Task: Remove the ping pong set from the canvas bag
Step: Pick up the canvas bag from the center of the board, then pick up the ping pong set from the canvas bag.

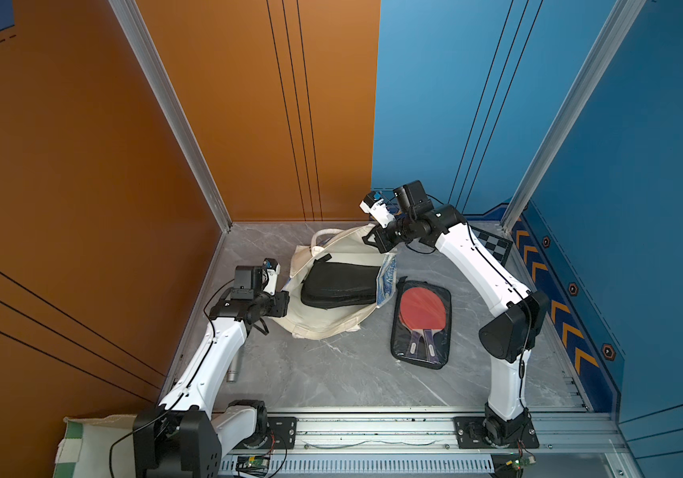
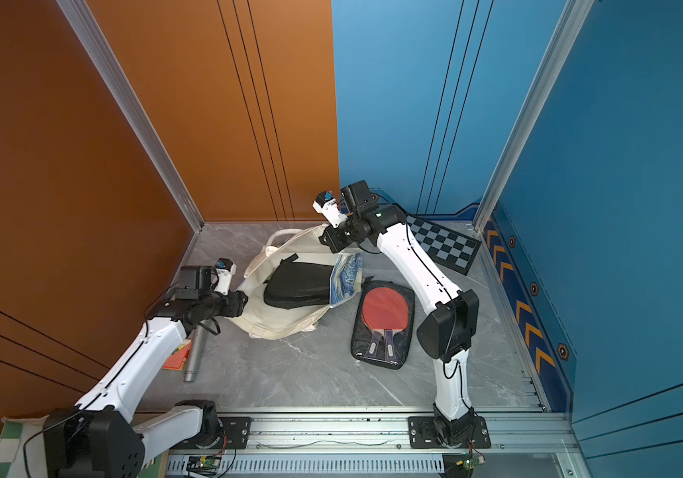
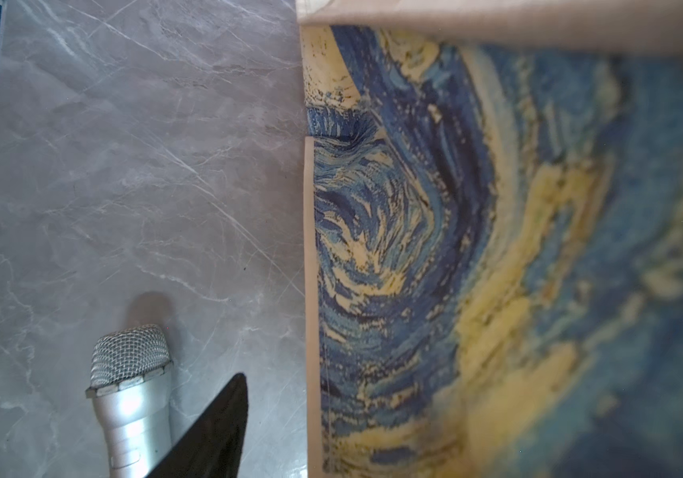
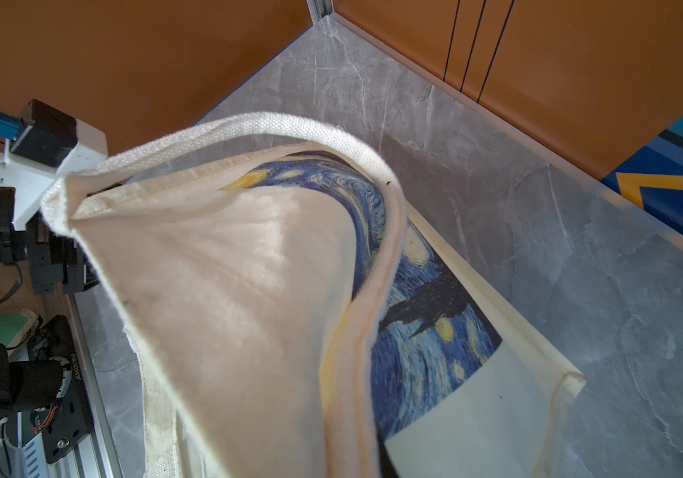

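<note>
The ping pong set (image 1: 420, 323), red paddles in a clear-fronted case, lies flat on the grey table (image 1: 331, 380) just beside the canvas bag (image 1: 331, 325), so the removal looks essentially done. A black paddle-shaped pouch (image 1: 340, 285) sits in the bag's open mouth and may yet need lifting out. The right gripper (image 1: 369, 240) is closed, pinching the bag's far rim, while the left gripper (image 1: 284, 305) is at the near rim, part open and not gripping.

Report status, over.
Right gripper shut on canvas bag rim. Left gripper at bag's edge, jaws part open. Ping pong set on table beside bag; black case in bag mouth.
</note>
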`<action>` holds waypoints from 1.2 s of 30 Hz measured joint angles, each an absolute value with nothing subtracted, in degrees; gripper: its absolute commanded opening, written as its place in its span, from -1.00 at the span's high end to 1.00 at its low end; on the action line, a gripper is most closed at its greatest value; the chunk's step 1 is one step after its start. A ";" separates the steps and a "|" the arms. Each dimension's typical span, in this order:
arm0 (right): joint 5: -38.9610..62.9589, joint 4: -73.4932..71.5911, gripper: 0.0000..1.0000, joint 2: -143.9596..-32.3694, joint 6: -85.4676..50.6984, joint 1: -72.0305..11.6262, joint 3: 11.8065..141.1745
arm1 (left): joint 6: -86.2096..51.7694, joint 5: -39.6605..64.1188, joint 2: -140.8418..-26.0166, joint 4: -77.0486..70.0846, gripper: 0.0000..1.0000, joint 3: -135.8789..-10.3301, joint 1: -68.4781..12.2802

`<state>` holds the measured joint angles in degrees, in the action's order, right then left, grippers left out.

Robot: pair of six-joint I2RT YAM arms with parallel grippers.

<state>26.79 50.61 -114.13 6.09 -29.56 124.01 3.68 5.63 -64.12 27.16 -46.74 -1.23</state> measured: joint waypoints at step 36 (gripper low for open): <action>15.14 55.42 0.27 -102.96 19.05 -48.95 127.74 | -3.38 25.10 -79.00 47.92 1.00 -75.33 -2.57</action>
<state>15.14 55.42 -102.96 19.05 -48.95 127.74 -3.38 25.10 -79.00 47.92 -75.33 -2.57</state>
